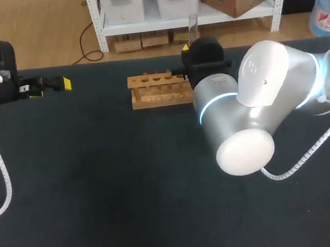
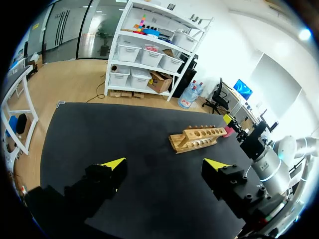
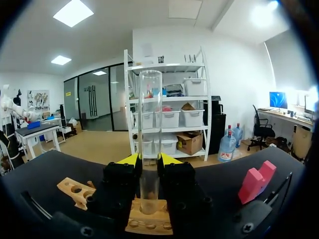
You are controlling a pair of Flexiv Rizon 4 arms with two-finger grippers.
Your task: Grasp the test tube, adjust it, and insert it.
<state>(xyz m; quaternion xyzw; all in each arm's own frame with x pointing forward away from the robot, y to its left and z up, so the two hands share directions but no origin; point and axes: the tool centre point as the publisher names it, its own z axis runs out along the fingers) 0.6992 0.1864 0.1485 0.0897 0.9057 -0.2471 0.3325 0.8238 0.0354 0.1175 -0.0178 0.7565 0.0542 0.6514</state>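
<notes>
Right gripper (image 3: 150, 162) is pinching the test tube (image 3: 150, 109) from both sides, yellow tips pressed against the glass low on its length. The tube's long axis is upright, open mouth at the top, so I judge the adjusting done. In the head view it sits upper centre of the frame, at the right end of the wooden rack (image 1: 160, 88). In the right wrist view the rounded bottom hangs directly over a hole at the rack's near end, though I can't tell if it has entered. The coming move is a straight drop along that axis. Left gripper (image 2: 164, 167) is spread wide and empty, well apart at upper left, so this one belongs to the right arm.
</notes>
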